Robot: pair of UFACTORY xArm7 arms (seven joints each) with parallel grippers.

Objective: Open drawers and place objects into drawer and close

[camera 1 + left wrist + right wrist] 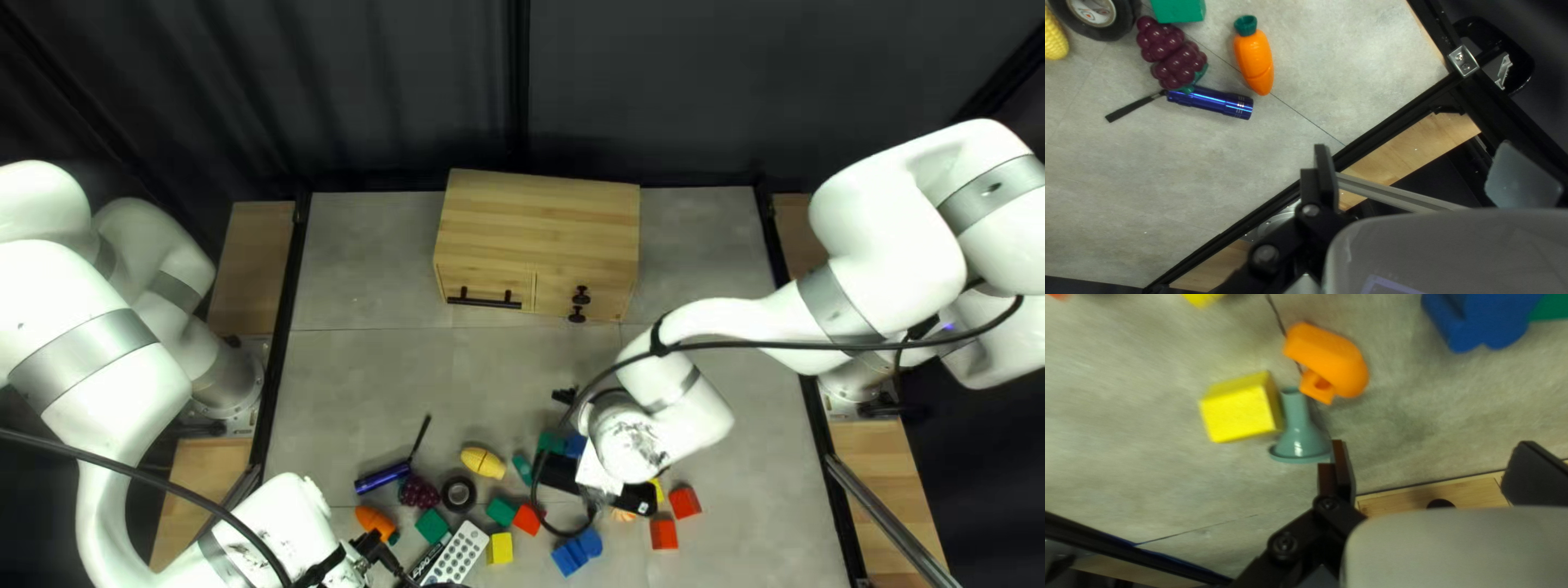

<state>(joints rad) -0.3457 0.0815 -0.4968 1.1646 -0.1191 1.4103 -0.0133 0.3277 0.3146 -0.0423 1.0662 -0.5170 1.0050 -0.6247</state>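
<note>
Funnel [1298, 435], in our right wrist view only, lies lengthwise, neck toward the desk's [359, 392] near edge; our left end effector [376, 550] and right end effector [637, 498] have fingers apart.

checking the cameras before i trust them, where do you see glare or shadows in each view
Top left view: the right arm looks nearly washed out against the dark curtain; left wrist view: a bright streak along the blue flashlight, small glints on the toy grapes; right wrist view: a glint on the teal funnel-shaped piece, soft shadow on the table.
</note>
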